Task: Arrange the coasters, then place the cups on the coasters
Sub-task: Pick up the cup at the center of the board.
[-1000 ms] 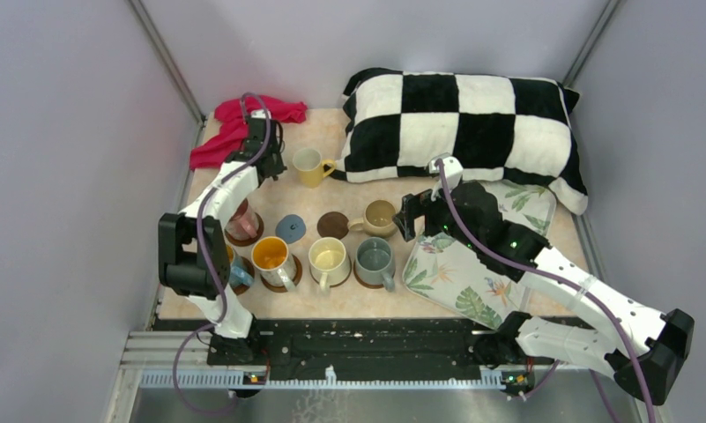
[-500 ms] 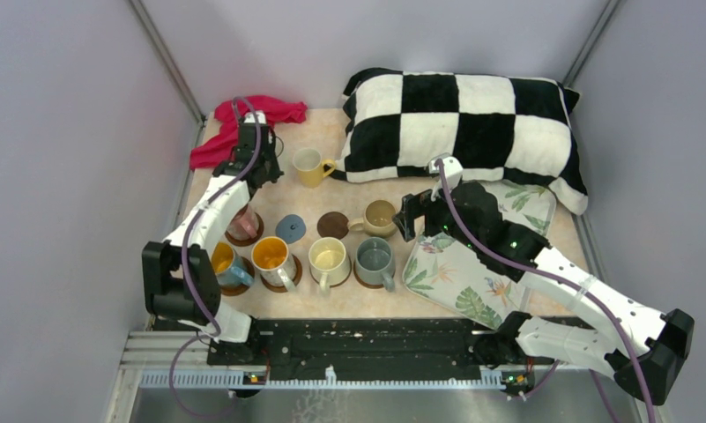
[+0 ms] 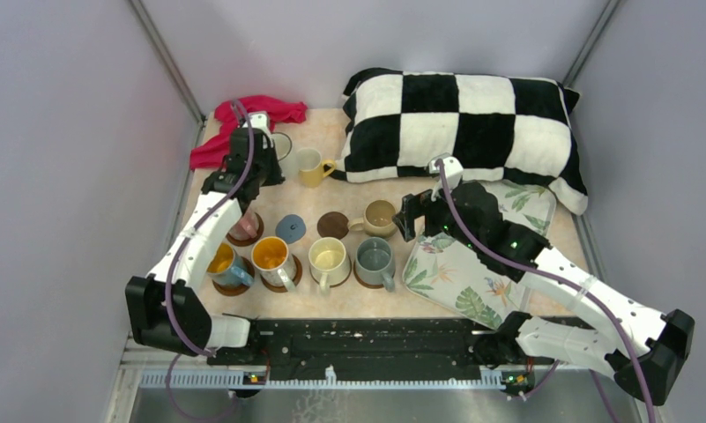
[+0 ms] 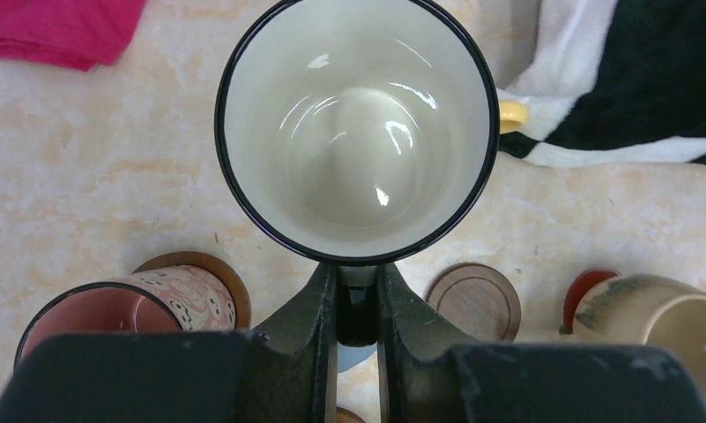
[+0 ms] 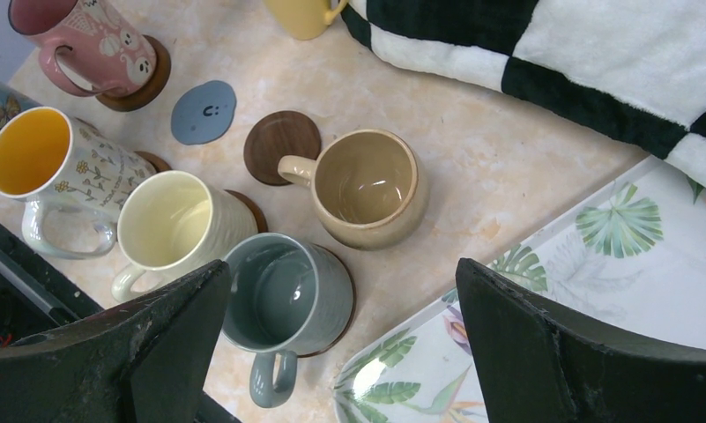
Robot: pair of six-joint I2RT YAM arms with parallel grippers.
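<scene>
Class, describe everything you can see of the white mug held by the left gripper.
The white mug looks glossy, like enamel or glazed ceramic, with a thin black rim. It is empty and upright, mouth toward the left wrist camera. The left gripper has its jaws shut on a dark part at its near side, probably the handle. It is near the yellow mug and the red cloth.
</scene>
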